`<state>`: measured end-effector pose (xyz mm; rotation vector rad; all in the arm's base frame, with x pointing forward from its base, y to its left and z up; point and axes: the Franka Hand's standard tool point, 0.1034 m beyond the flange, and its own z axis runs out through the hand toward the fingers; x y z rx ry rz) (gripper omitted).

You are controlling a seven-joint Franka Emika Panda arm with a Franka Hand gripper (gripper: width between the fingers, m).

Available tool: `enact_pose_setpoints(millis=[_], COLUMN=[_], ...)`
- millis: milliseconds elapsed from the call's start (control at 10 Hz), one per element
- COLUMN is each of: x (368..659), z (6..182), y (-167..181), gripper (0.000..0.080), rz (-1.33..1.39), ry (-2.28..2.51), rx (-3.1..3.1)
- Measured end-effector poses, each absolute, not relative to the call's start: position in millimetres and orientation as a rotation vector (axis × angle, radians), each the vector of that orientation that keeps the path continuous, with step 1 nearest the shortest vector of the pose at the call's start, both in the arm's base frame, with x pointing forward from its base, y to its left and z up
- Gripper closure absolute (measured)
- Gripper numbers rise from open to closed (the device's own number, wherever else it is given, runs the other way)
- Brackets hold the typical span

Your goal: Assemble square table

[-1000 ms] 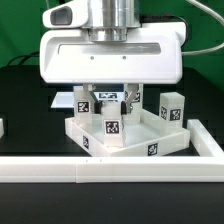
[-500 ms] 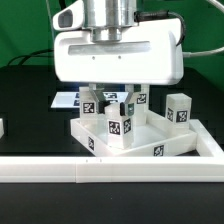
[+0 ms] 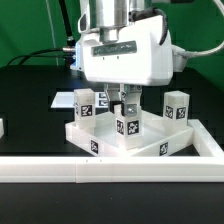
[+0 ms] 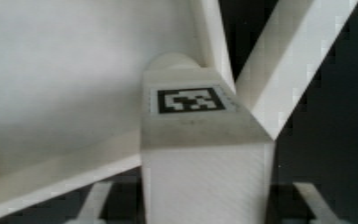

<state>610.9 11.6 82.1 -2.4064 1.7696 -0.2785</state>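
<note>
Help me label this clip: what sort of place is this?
Probably a robotics lab bench: a black table fenced by a white rail, tagged white furniture parts such as the tabletop, and a gripper holding a leg.

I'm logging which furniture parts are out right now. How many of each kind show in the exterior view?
Tabletop: 1
Leg blocks: 4 (one at the exterior view's left, one in the gripper, one behind the gripper, one at the exterior view's right)
Total: 5

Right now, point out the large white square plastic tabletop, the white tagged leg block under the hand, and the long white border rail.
Tabletop (image 3: 150, 152): exterior view, front rim.
Leg block (image 3: 128, 128): exterior view, tagged face.
Border rail (image 3: 60, 170): exterior view, top face.
</note>
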Motion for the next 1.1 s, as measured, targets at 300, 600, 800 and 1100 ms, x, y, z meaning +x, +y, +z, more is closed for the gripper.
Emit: enact_pose_setpoints(millis=[300,600,800,1100], x=[610,609,610,609], z=[81.8,81.0,81.6,80.3], y=[12,12,16,21], gripper=[0.0506,0.0224,0.0163,0.0150], rz=[-0.244,-0.251,-0.263,-0.260], ry=[1.919,1.843,1.659,1.213], rx=[-2.267,-2.337,-2.480,-2.757])
